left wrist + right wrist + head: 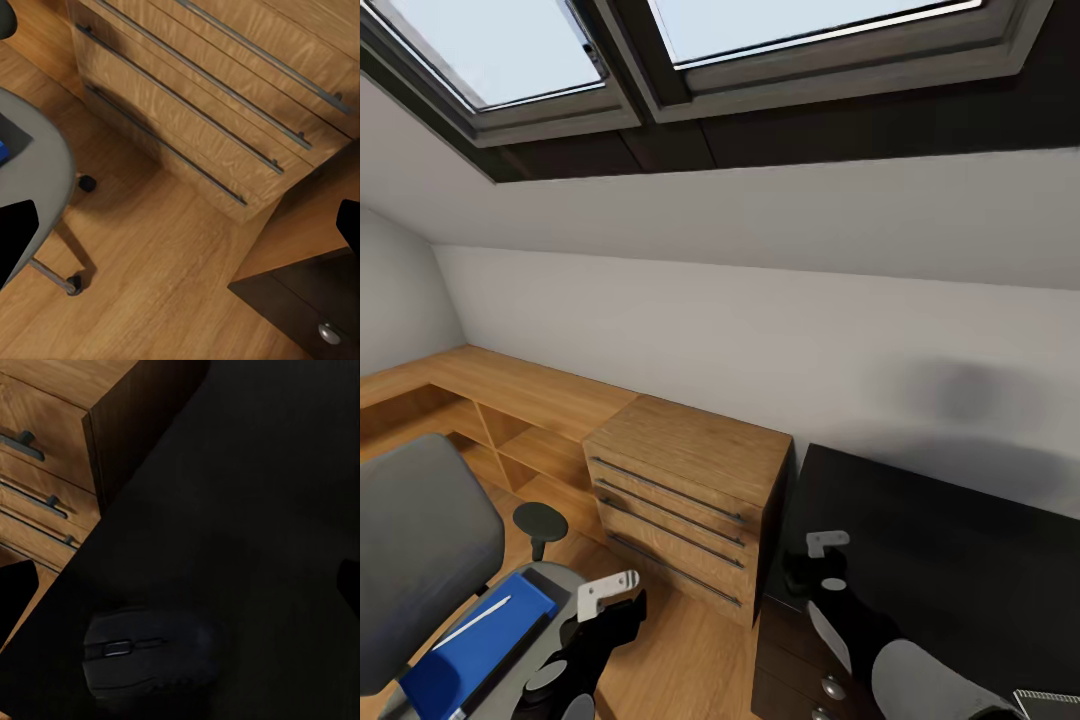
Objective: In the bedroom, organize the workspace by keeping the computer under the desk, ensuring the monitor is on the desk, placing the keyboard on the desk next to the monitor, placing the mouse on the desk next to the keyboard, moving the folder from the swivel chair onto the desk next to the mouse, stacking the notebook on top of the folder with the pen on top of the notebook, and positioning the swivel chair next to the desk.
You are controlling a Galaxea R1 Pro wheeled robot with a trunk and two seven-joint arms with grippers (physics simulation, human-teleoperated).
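- We see both grippers open and empty: the left gripper (610, 592) hangs beside the swivel chair (420, 540), the right gripper (822, 560) over the desk (960, 560).
- The mouse (146, 660) lies on the desk below the right gripper.
- We count one folder (475, 640) on the chair seat, with one pen (472, 622) on it.
- We judge the folder comes next: take it by an edge and keep it level.

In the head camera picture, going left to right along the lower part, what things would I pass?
Swivel chair → blue folder on its seat → left gripper → light oak drawers → right gripper → black desk.
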